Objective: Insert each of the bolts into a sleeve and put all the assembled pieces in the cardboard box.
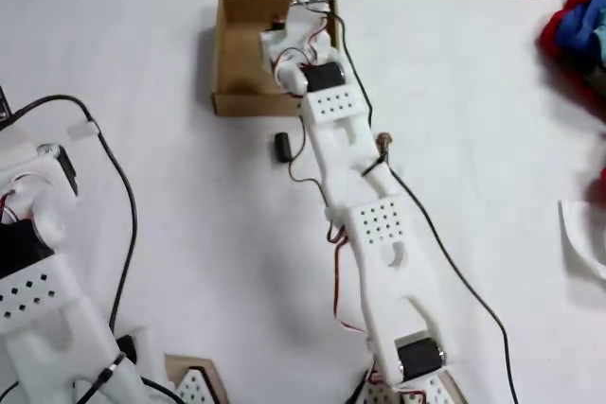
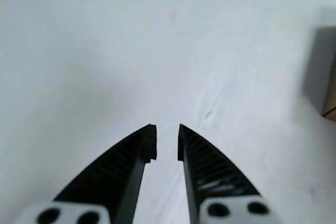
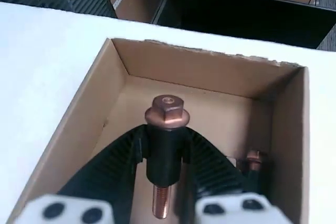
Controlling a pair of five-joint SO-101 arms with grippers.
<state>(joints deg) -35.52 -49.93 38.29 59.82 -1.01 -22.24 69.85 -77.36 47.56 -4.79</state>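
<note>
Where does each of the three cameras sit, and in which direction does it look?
High view: fixed above the table, looking down; shows the left arm and the right arm, which is extended to the cardboard box.
Left wrist view: on the left wrist, facing the table; shows the left gripper, open.
Right wrist view: on the right wrist, facing into the box; shows the right gripper shut on an assembled piece.
Shared: high and right wrist views both show the cardboard box.
</note>
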